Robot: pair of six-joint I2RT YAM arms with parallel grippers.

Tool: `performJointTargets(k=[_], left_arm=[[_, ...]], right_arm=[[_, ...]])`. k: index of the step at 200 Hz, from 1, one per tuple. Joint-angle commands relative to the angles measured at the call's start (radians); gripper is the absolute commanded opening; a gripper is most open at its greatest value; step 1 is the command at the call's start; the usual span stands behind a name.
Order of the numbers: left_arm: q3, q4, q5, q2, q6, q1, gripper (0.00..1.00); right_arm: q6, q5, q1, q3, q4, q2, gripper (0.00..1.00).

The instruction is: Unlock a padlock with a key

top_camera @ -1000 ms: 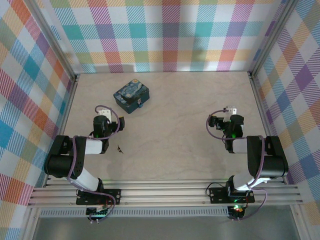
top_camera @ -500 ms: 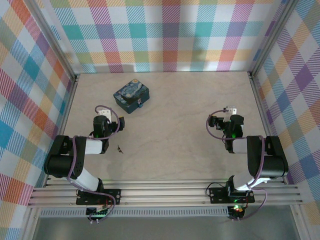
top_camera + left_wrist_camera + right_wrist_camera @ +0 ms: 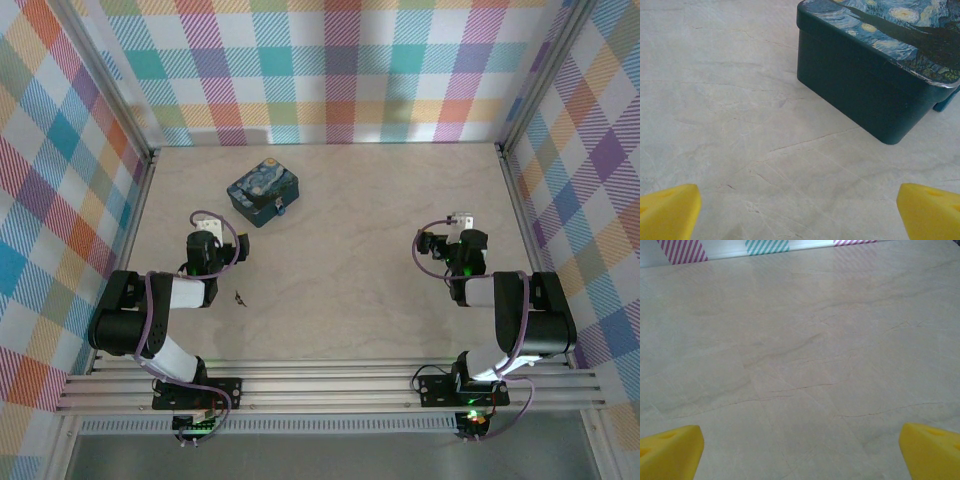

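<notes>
Top external: key (image 3: pixel 238 298) lies loose on the surface (image 3: pixel 350 290) beside your left arm (image 3: pixel 150 312), padlock (image 3: pixel 279 209) hangs at the front of the box (image 3: pixel 260 187), presumably locking it, left fingers (image 3: pixel 667 212) and right fingers (image 3: pixel 670 450) spread wide, empty, ready for a pick.

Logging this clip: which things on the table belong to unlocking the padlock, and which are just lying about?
Job in hand:
tiny blue-bodied padlock with a silvery shackle
tiny dark metal key, lying well apart from it
dark-blue box with a swirly night-sky painted lid, the padlock at its edge

Lying about:
nothing
</notes>
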Motion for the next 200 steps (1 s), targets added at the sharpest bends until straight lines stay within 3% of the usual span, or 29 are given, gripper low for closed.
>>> performJointTargets(k=[1, 31, 71, 103, 123, 163, 200], left_arm=[[-0.004, 0.036, -0.001, 0.000, -0.005, 0.008, 1.00], [0.010, -0.007, 0.015, -0.026, 0.000, 0.009, 1.00], [0.164, -0.384, 0.040, -0.143, -0.027, 0.009, 1.00], [0.302, -0.702, -0.016, -0.200, -0.226, 0.011, 1.00], [0.411, -0.863, 0.073, -0.178, -0.345, 0.021, 0.98], [0.551, -0.940, 0.254, -0.091, -0.601, 0.035, 0.87], [0.640, -0.923, 0.333, 0.052, -0.707, 0.035, 0.80]], right_arm=[[-0.018, -0.032, 0.006, 0.039, -0.051, -0.025, 1.00], [-0.023, -0.045, 0.006, 0.144, -0.294, -0.088, 1.00], [-0.020, -0.054, 0.006, 0.182, -0.394, -0.157, 1.00], [0.074, -0.063, 0.006, 0.256, -0.524, -0.194, 1.00], [0.149, -0.068, 0.006, 0.328, -0.636, -0.184, 1.00], [0.247, -0.070, 0.049, 0.526, -0.912, -0.095, 1.00], [0.281, -0.068, 0.168, 0.612, -0.971, -0.014, 1.00]])
